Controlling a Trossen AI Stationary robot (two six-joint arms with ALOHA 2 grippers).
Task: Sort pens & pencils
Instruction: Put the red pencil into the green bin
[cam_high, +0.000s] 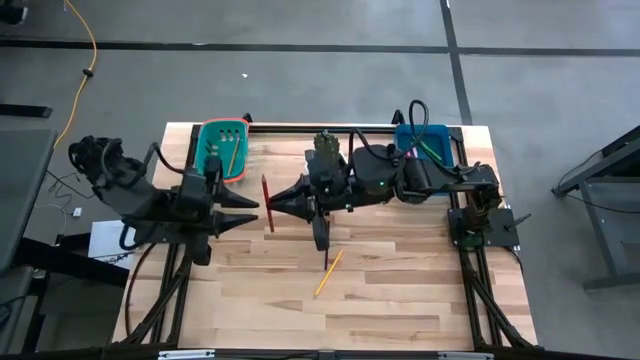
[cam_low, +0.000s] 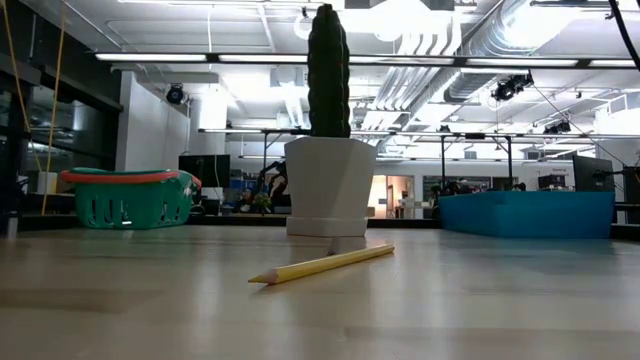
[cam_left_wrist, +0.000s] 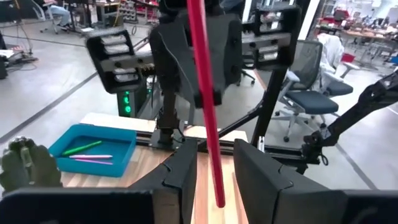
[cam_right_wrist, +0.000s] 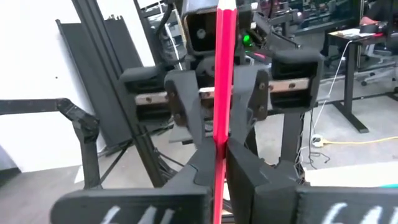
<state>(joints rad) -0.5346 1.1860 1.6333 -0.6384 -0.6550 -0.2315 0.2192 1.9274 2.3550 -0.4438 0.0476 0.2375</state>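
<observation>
Between the two arms, out over the middle of the wooden table, a red pencil is held up in the air; everything below is placed from this red pencil.

Biggest first; the right gripper reaches all the way across to it, and its two fingers are squeezed tight on the stick; in the right wrist view the red pencil runs straight up from the closed fingers.

On the other side of the red pencil sits the left gripper, very near, with its fingers apart and nothing in them; in the left wrist view the red pencil stands in the gap between them, but I cannot tell if it touches them.

Seen from above, the stick's long line runs across the line between the two grippers; so the left gripper looks ready to close on it.

Behind the red pencil on the left gripper's side is the green basket with a pencil inside; I think that is its home; the blue bin with the pens is far on the other side.

Nearer the front than the red pencil lies a yellow pencil flat on the wood, closer to the right arm.
</observation>
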